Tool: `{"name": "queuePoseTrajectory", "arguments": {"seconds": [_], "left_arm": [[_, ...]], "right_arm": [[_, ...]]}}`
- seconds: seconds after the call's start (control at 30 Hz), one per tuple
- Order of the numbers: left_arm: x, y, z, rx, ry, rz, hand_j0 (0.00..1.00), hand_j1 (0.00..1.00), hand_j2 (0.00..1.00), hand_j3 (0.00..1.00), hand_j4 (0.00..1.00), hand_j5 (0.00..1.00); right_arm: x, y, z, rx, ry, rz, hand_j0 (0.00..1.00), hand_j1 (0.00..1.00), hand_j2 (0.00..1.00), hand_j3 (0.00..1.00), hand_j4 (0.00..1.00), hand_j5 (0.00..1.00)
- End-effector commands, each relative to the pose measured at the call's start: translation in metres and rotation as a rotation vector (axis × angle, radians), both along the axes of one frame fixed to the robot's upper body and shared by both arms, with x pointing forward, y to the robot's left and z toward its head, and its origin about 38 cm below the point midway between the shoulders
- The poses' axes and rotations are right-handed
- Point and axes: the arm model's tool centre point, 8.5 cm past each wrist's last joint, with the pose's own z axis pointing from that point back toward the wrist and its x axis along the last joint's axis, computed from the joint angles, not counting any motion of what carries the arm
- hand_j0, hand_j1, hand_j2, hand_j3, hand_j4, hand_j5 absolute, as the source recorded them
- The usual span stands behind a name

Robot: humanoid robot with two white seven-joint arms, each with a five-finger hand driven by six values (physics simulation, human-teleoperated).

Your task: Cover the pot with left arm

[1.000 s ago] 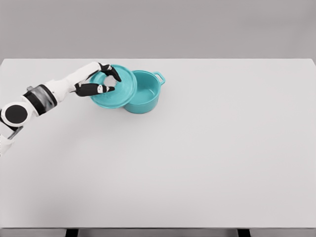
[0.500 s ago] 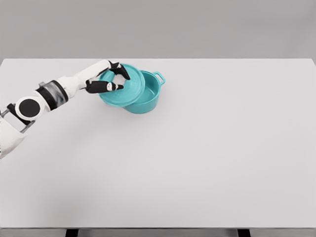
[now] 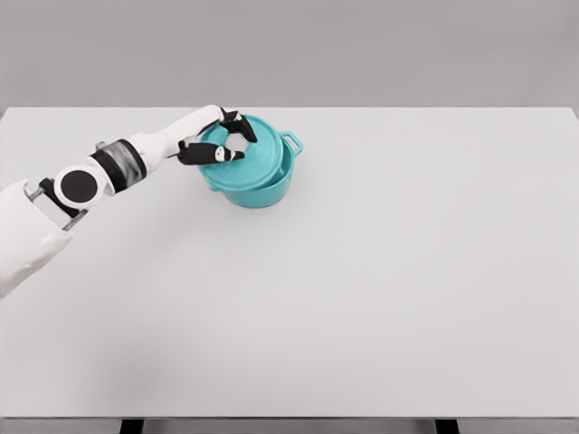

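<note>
Teal lid (image 3: pixel 244 154) over teal pot (image 3: pixel 262 185), far side of worktop, a little left of centre (image 3: pixel 380 271).

Left robot hand (image 3: pixel 222 140) reaches in from the left, black fingers (image 3: pixel 213 155) curled around the lid's centre, gripping it. Lid sits tilted over the pot's mouth, offset toward the left; the pot's right rim and far-right handle show past its edge. Whether lid touches rim, cannot tell. White arm runs back to the near left edge. Pot stands upright on the worktop.

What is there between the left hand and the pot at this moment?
The teal lid. In the head view, the left hand grips it over the teal pot, hiding most of the opening.
</note>
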Motion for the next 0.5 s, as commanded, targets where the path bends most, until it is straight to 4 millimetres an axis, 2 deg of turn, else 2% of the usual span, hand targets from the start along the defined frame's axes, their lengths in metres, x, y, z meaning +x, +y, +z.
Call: {"name": "queuePoseTrajectory", "arguments": {"seconds": [0.0, 0.47], "left_arm": [[0.000, -0.002, -0.002, -0.001, 0.009, -0.005, 0.45, 0.45, 0.45, 0.45, 0.45, 0.45], [0.010, -0.013, -0.008, 0.013, 0.031, -0.008, 0.45, 0.45, 0.45, 0.45, 0.45, 0.45]], "right_arm": [[0.000, 0.000, 0.000, 0.000, 0.000, 0.001, 1.00, 1.00, 1.00, 1.00, 1.00, 1.00], [-0.001, 0.000, 0.000, 0.000, 0.001, -0.001, 1.00, 1.00, 1.00, 1.00, 1.00, 1.00]]}}
